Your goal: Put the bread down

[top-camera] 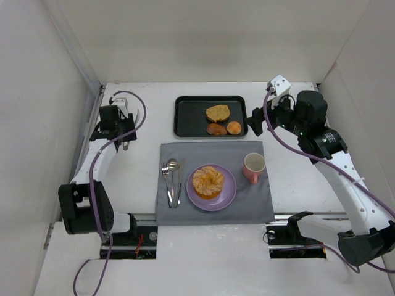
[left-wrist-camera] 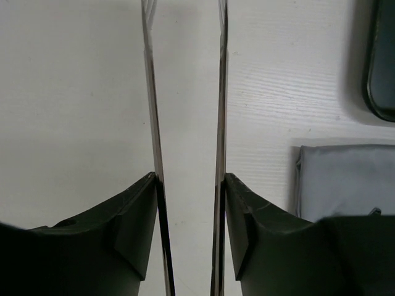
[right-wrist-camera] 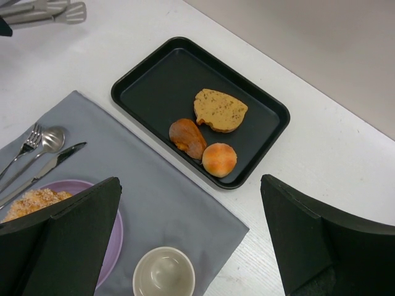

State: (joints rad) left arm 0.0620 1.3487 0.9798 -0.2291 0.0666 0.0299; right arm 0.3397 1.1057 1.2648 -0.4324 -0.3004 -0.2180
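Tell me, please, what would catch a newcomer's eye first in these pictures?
Probably the bread, golden and pale-glazed, sitting on the purple plate at the middle of the grey placemat. Behind it, the black tray holds three smaller baked pieces. The right gripper hangs open and empty beside the tray's right end.

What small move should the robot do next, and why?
Probably none with the bread: it already sits on the purple plate. The right tool is wide open and empty beside the black tray, so I would just draw it back a little. The left tool holds metal tongs.
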